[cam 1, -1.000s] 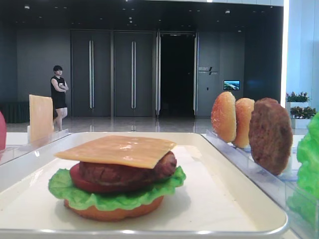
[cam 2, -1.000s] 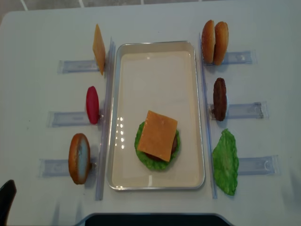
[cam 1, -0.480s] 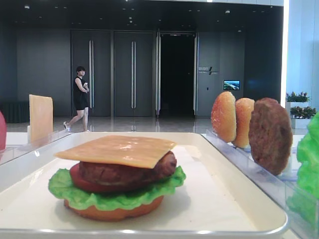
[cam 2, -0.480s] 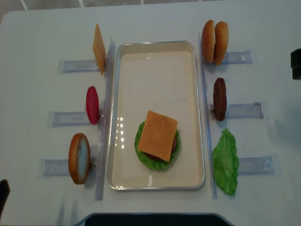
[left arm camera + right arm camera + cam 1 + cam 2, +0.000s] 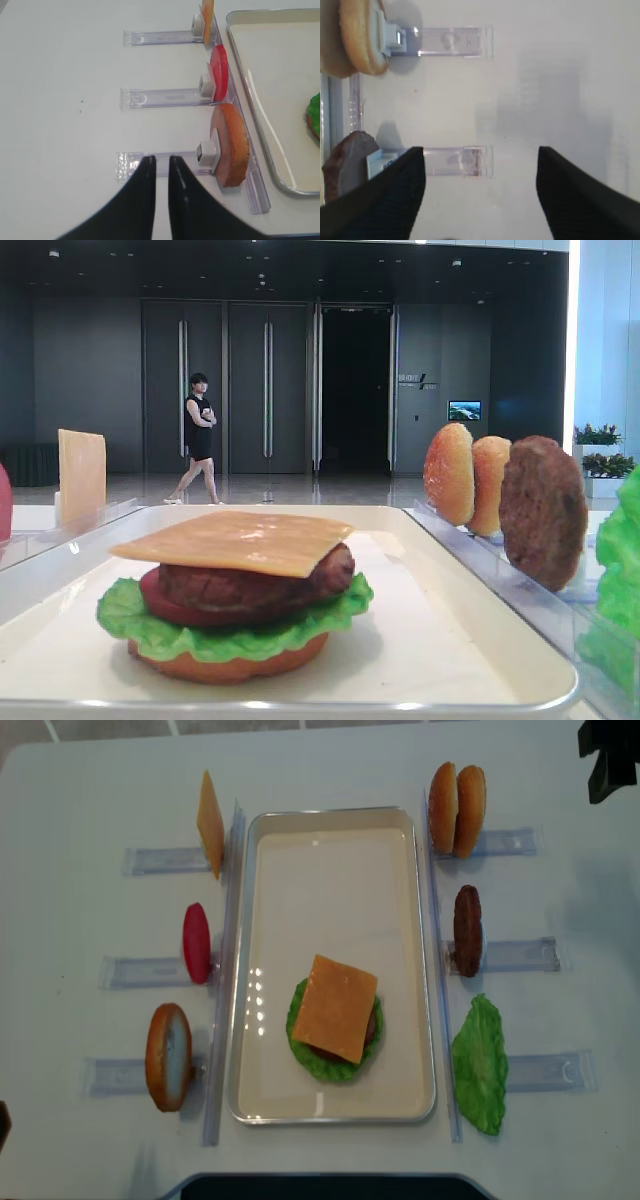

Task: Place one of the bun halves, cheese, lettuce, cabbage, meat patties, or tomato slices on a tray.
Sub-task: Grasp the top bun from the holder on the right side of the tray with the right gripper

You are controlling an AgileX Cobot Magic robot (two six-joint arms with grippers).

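stacked burger (image 5: 335, 1020) on tray (image 5: 340, 835), right claw (image 5: 480, 190) open

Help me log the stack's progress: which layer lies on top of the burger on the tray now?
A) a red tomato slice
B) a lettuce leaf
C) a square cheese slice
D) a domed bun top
C: a flat tan-orange cheese slice caps the stack on the tray, with the meat patty and lettuce showing beneath it.
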